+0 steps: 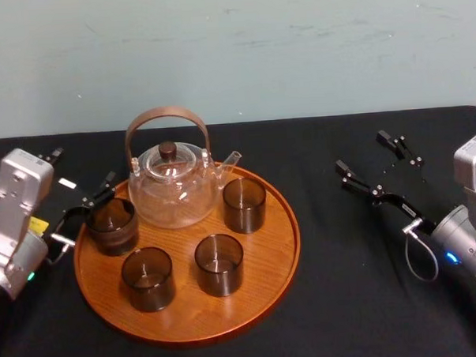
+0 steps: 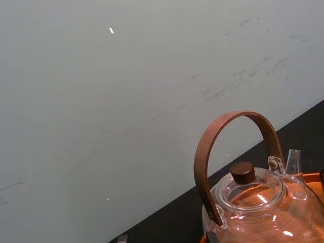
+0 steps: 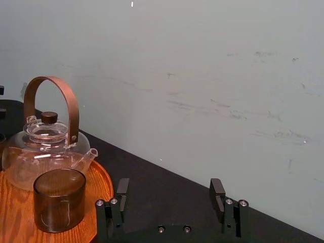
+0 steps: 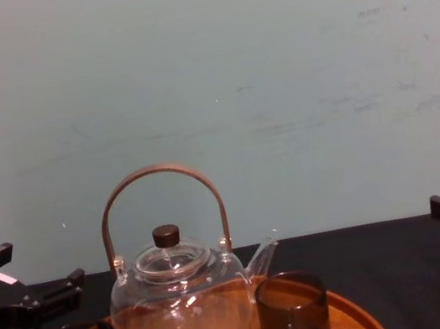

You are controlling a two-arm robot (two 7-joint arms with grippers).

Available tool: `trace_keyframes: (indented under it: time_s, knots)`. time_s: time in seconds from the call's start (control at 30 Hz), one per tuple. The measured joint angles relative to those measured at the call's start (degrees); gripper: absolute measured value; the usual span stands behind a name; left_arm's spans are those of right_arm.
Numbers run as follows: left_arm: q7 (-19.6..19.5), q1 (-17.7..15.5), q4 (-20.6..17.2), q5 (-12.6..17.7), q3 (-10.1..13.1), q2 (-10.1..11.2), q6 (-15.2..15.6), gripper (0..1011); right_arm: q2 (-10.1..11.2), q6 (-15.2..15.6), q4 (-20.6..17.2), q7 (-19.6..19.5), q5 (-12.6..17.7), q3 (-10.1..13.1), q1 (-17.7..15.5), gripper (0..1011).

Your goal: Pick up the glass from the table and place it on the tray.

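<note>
Smoky brown and upright, the glass closest to the left gripper stands inside the left edge of the tray. It is not between the jaws. It sits just off the gripper's inner finger, on the side toward the robot and a little toward the teapot. The jaws are spread wide with nothing in them, and the tips point away from the robot, past the glass rather than at it. The glass has its long axis vertical and its mouth up, so a sideways withdrawal looks safer than any sweep across that finger, which could clip the rim. Three other glasses share the tray, and none stands on the bare table, so the placing looks done. The right gripper, also spread wide and empty, hangs over the table well apart from the tray, so the left arm is far nearer.
</note>
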Motion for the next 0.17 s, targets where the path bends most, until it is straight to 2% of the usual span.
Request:
trace_keyframes:
  time_s: [0.17]
  knots:
    - [0.0, 0.0, 0.0, 0.0, 0.0, 0.0, 0.0, 1001, 0.0, 0.0, 0.0, 0.03, 0.03, -0.03, 0.02, 1002]
